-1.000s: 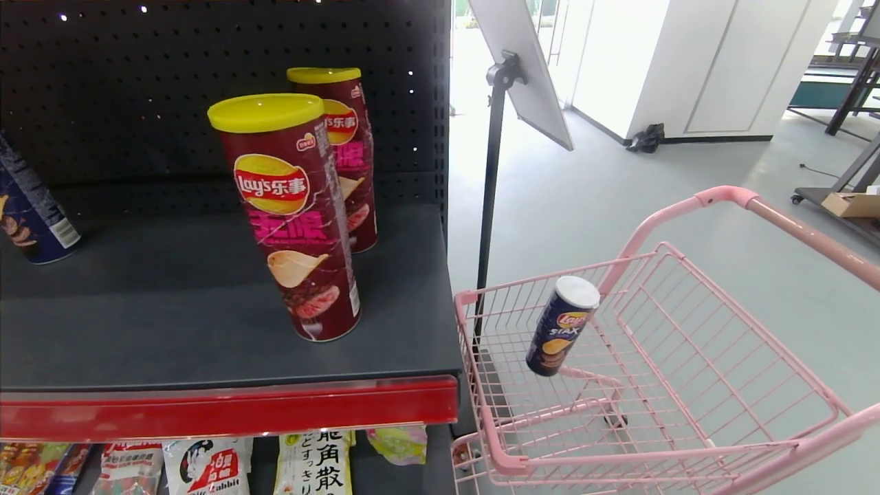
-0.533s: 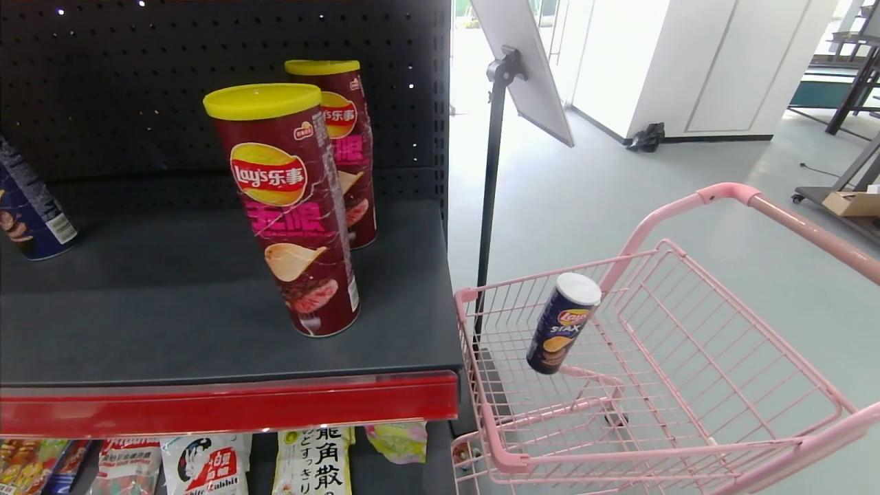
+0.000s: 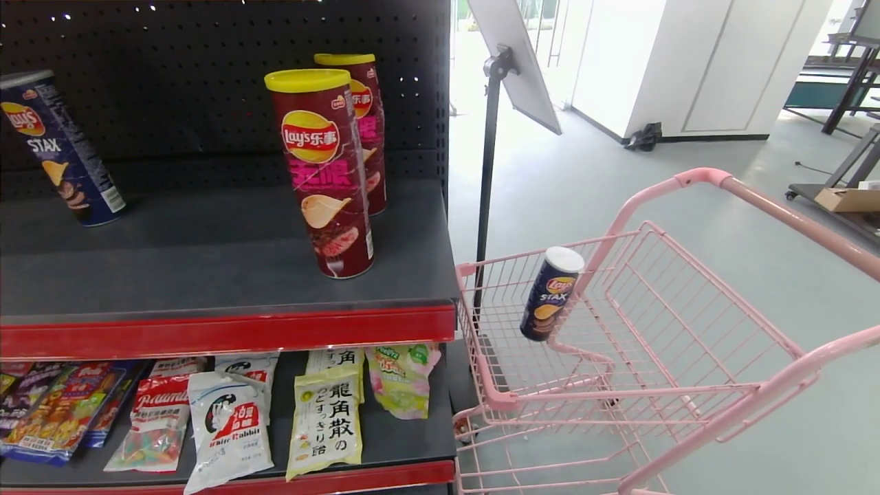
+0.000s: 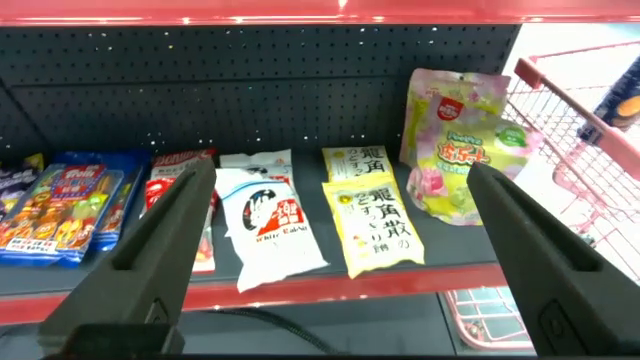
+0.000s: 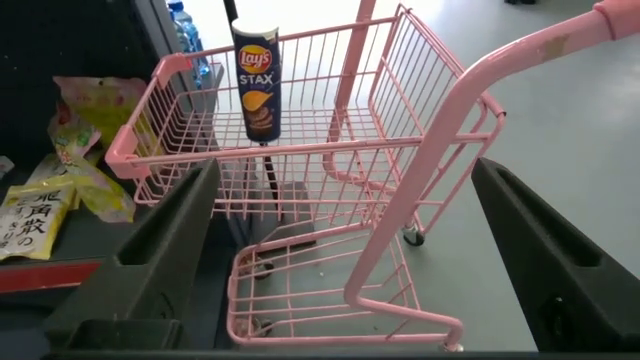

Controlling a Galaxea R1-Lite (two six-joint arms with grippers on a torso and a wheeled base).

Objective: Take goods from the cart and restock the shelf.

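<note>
One dark blue chip can [image 3: 552,294] stands upright in the pink cart [image 3: 770,208], just beside the shelf [image 3: 206,261]. The right pincer [image 5: 345,170] is spread wide and empty, and the left pincer [image 4: 340,170] is the same, down by the snack bags [image 4: 375,215]. I'd come in level, grab it mid-body and lift it clear of the wire rim.

My head camera looks down on the shelf [image 3: 206,265] and cart [image 3: 708,177], my left wrist faces the lower bags [image 4: 372,215] closely, my right wrist looks down into the cart, both overlapping the head view.
</note>
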